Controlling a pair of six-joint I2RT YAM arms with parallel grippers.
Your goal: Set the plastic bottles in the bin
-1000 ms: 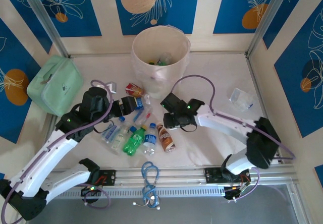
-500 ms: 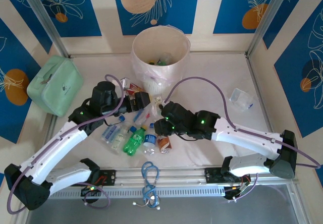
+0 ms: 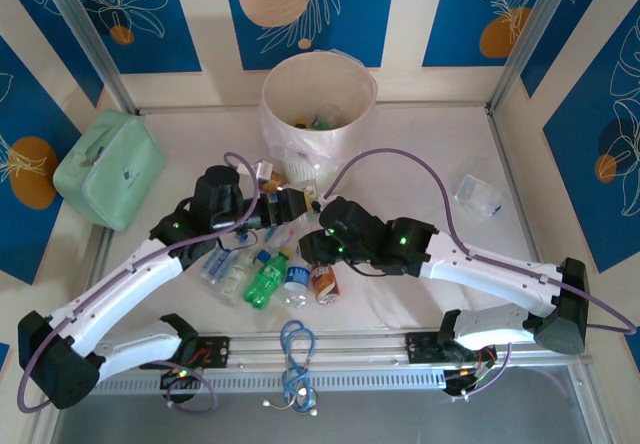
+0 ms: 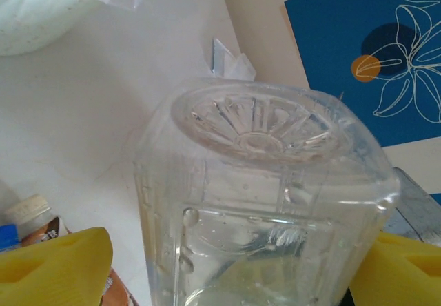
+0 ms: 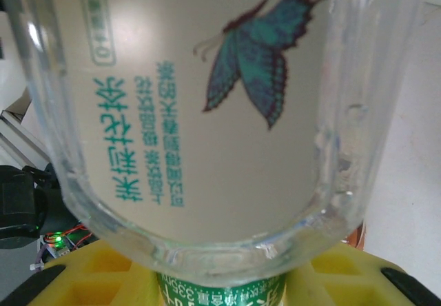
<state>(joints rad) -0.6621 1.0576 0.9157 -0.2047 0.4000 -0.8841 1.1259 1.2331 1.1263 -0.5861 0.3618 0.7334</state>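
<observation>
A clear square-sided bottle point(image 4: 262, 202) lies base-away between the yellow pads point(image 4: 58, 268) of my left gripper point(image 4: 241, 275). The right pad is against it and a strip of table shows at the left pad. From above, this gripper point(image 3: 300, 204) sits just in front of the bin point(image 3: 340, 139), which holds a few bottles point(image 3: 315, 121). My right gripper point(image 5: 220, 278) is shut on a clear bottle with a white butterfly label point(image 5: 207, 113). From above it point(image 3: 312, 247) hangs over a row of bottles: green point(image 3: 267, 282), blue-capped point(image 3: 296, 276) and brown-labelled point(image 3: 324, 284).
A mint-green case point(image 3: 108, 167) sits at the left wall and a crumpled clear wrapper point(image 3: 478, 194) at the right. More bottles lie under the left arm point(image 3: 225, 269), and a red-labelled one point(image 3: 268, 174) is near the bin. A blue cable point(image 3: 295, 354) hangs over the near rail.
My left gripper has slid right toward the foot of the bin, around the clear bottle. My right arm swung left and up over the row of bottles, then held still.
</observation>
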